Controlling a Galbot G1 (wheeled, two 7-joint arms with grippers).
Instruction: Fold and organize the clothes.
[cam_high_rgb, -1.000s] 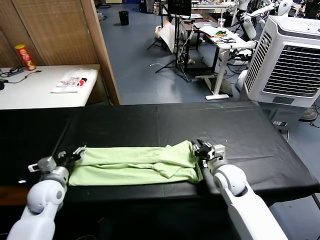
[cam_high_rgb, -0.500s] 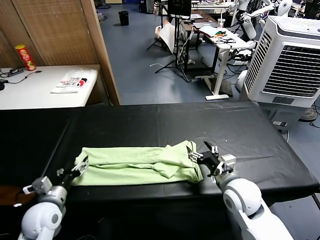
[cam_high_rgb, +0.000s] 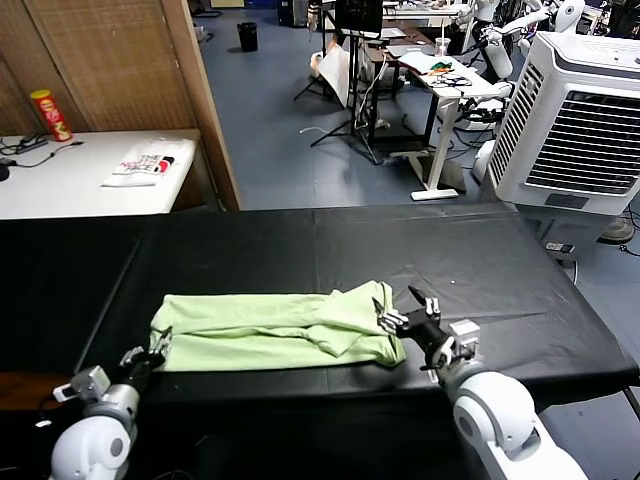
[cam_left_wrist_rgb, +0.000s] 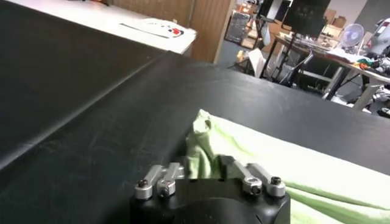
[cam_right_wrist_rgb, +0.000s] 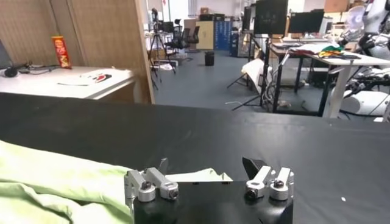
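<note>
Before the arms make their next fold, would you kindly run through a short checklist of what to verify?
1. Shirt lies flat as a long folded band on the black table: ok.
2. Left gripper at the shirt's left end, fingers closing on the fabric edge: cannot tell if gripped.
3. Right gripper at the shirt's right end, fingers open, holding nothing: ok.
4. Right end of the shirt is bunched with overlapping folds: not ok.
5. Table beyond the shirt free for folding: ok.

Soft, matt lime-green cloth shirt (cam_high_rgb: 275, 327) lies rumpled on a smooth, faintly sheened black table cover (cam_high_rgb: 330, 250).
</note>
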